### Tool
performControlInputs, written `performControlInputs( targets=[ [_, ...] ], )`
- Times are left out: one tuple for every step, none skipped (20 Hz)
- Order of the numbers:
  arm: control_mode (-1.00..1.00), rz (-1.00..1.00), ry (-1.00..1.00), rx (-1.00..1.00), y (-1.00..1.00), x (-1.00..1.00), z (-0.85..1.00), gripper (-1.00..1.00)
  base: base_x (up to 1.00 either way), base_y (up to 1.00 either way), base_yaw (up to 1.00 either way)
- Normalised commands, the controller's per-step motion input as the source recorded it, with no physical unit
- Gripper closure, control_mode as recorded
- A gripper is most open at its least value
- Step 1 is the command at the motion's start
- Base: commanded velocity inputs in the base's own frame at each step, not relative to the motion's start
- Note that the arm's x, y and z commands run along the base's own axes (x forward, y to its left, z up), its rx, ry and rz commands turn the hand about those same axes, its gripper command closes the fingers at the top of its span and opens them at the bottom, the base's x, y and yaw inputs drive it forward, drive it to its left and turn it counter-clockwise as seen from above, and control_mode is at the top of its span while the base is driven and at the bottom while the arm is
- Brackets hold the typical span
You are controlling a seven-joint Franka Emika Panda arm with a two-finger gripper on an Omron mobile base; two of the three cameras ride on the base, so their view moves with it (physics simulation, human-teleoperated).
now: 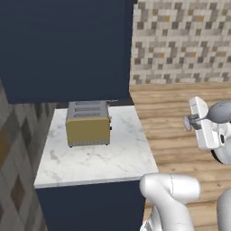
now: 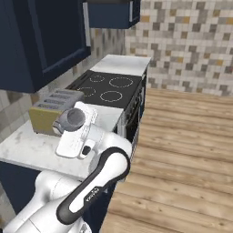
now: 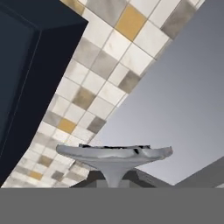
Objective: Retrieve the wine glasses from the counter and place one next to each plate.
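Smoky-grey and translucent, the stemmed wine glass [image 2: 73,119] sits in my end effector [image 2: 68,125], whose two fingers are closed almost fully on its thin stem. In the hand view the glass's round foot [image 3: 114,155] spreads just above my fingertips, seen edge-on. From the left base view the glass [image 1: 220,112] hangs tilted on its side over the wooden floor [image 1: 180,131], beside and clear of the bench [image 1: 97,155].

That bench is a short white marble top with grey veining over dark navy cabinets. A boxy toaster with yellow sides and a grey slotted top [image 1: 88,122] stands near its back edge. From the right base view the toaster [image 2: 50,111] lies just behind my hand.

Beyond the bench a black stove top with four ring burners [image 2: 107,88] runs toward the far wall. Dark navy upper cabinets [image 1: 63,45] hang above the bench. Small mosaic tiles in white, grey and ochre [image 2: 191,41] cover the walls, and pale wooden planks cover the floor.
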Motion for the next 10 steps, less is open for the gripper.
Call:
performControlInputs(
  targets=[
    [1.00, 0.00, 0.00, 0.00, 0.00, 0.00, 0.00, 1.00, 0.00, -1.00, 0.00],
    [1.00, 0.00, 0.00, 0.00, 0.00, 0.00, 0.00, 1.00, 0.00, -1.00, 0.00],
    [1.00, 0.00, 0.00, 0.00, 0.00, 0.00, 0.00, 1.00, -0.08, -1.00, 0.00],
    [1.00, 0.00, 0.00, 0.00, 0.00, 0.00, 0.00, 1.00, -0.11, -1.00, 0.00],
    [1.00, 0.00, 0.00, 0.00, 0.00, 0.00, 0.00, 1.00, -0.16, -1.00, 0.00],
    [1.00, 0.00, 0.00, 0.00, 0.00, 0.00, 0.00, 1.00, -0.19, -1.00, 0.00],
    [1.00, 0.00, 0.00, 0.00, 0.00, 0.00, 0.00, 1.00, -0.21, -1.00, 0.00],
    [1.00, 0.00, 0.00, 0.00, 0.00, 0.00, 0.00, 1.00, -0.17, -1.00, 0.00],
    [1.00, 0.00, 0.00, 0.00, 0.00, 0.00, 0.00, 1.00, 0.00, -1.00, 0.00],
    [1.00, 0.00, 0.00, 0.00, 0.00, 0.00, 0.00, 1.00, 0.00, -1.00, 0.00]
  ],
)
